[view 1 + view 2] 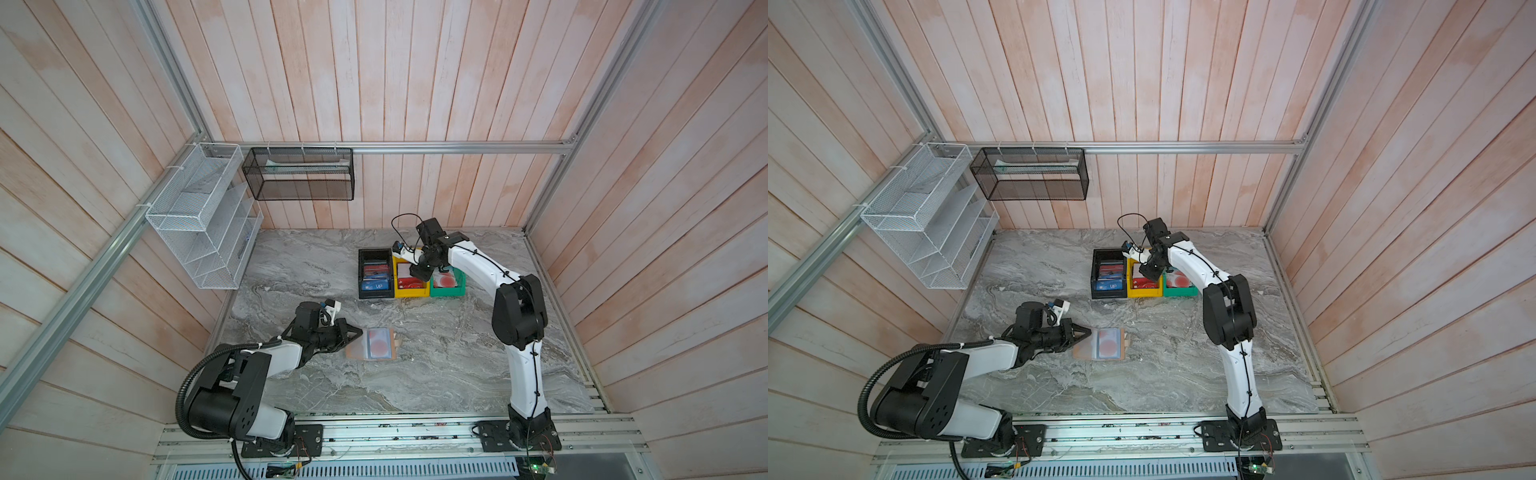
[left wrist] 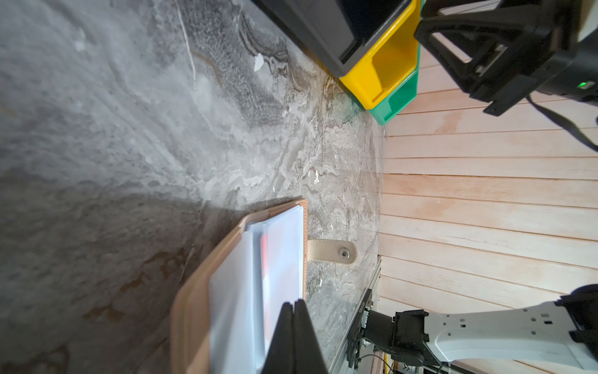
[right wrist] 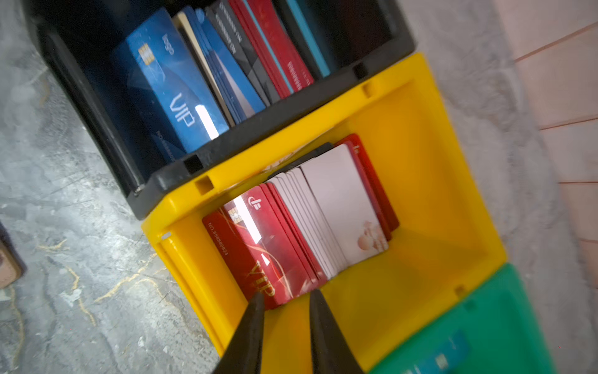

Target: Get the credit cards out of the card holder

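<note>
Grey marble table (image 1: 436,374) fills the lower centre of both top views.
White wire rack (image 1: 195,216) is at upper left, with the black mesh basket (image 1: 299,174) just right of it on the back wall.

Three bins stand in a row, touching, above centre.
- Black bin (image 1: 360,274) is on the left and holds a blue VIP card (image 3: 181,97) in front of other upright cards.
- Yellow bin (image 1: 409,293) is in the middle and holds a red VIP card (image 3: 259,259) and pale cards (image 3: 339,210).
- Green bin (image 1: 446,291) is on the right.

Card holder (image 1: 372,344) lies open and flat on the table, below centre and well apart from the bins.
- A card with a red circle (image 1: 378,344) sits under its clear sleeve.
- Snap tab (image 2: 333,252) sticks out from its edge.

Left gripper (image 1: 359,332) is at the holder's left edge.
- In the left wrist view its fingers (image 2: 284,323) are pressed tight together over the sleeve pages.
- I cannot tell whether a page is pinched between them.

Right gripper (image 3: 286,296) hangs over the yellow bin, with its tips just above the red VIP card.
- Its fingers are parted by a narrow gap and nothing is between them.
</note>
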Robot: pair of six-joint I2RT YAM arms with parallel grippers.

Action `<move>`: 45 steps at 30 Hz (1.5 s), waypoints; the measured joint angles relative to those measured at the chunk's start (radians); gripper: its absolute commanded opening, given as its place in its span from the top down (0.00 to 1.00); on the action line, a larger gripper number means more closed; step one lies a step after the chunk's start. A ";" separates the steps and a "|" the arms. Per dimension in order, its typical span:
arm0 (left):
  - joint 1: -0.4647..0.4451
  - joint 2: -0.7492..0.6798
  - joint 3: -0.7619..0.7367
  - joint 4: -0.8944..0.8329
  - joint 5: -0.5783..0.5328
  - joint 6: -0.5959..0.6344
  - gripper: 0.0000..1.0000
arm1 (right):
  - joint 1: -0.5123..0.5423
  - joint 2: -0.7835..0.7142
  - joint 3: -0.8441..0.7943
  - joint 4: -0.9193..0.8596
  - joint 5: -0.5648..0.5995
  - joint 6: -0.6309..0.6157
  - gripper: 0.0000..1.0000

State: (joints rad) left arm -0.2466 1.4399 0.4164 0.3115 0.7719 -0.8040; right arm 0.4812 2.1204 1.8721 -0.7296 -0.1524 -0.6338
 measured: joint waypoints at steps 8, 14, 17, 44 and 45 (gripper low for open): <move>0.000 -0.030 -0.007 -0.037 -0.015 0.015 1.00 | 0.038 -0.213 -0.088 0.092 -0.046 0.049 0.80; 0.000 -0.080 -0.030 -0.085 -0.031 0.019 1.00 | 0.144 -0.304 -0.343 0.166 -0.156 0.150 0.85; 0.000 -0.113 -0.030 -0.134 -0.056 0.039 1.00 | 0.198 -0.305 -0.489 0.229 -0.215 0.219 0.88; 0.010 0.023 -0.022 -0.179 -0.094 0.090 1.00 | 0.277 -0.207 -0.727 0.462 -0.363 0.489 0.93; 0.010 0.036 -0.019 -0.169 -0.088 0.090 1.00 | 0.277 -0.207 -0.728 0.461 -0.362 0.489 0.93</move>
State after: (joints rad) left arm -0.2363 1.4761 0.3969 0.1429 0.6842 -0.7136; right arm 0.7578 1.9137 1.1439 -0.2684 -0.5140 -0.1448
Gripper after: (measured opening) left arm 0.044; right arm 0.072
